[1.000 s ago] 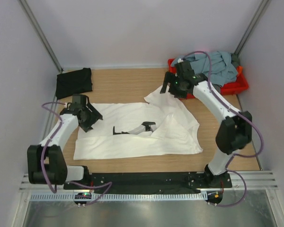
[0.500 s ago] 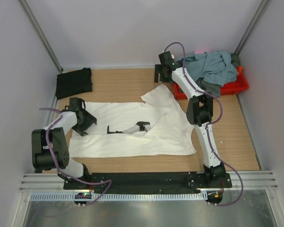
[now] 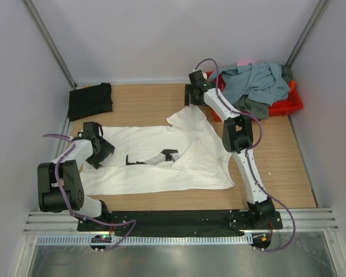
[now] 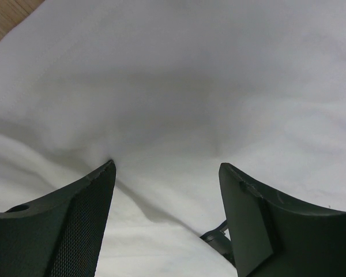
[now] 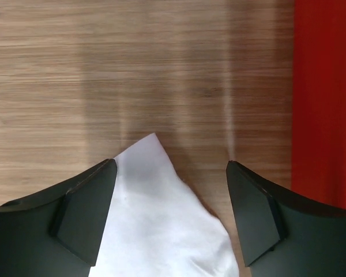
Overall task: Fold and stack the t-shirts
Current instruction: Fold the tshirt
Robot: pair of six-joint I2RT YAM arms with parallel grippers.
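White cotton t-shirt [image 3: 161,167] with a black and grey print lies spread flat on the wooden table [image 3: 144,107], roughly centre, one corner flipped up toward the far right. Left gripper [image 3: 98,153] is at the shirt's left edge; wrist view shows its jaws open, tips low over white cloth [image 4: 179,86], nothing pinched. Right gripper [image 3: 190,98] is at the shirt's far corner, jaws also open, with the cloth's pointed tip [image 5: 161,219] lying between the fingers [image 5: 86,213], not clamped. Folded black t-shirt [image 3: 90,100] sits far left, well apart. Red plastic tray [image 3: 291,105] far right holds a crumpled grey-blue shirt [image 3: 256,81] on a dark grey one [image 3: 251,107].
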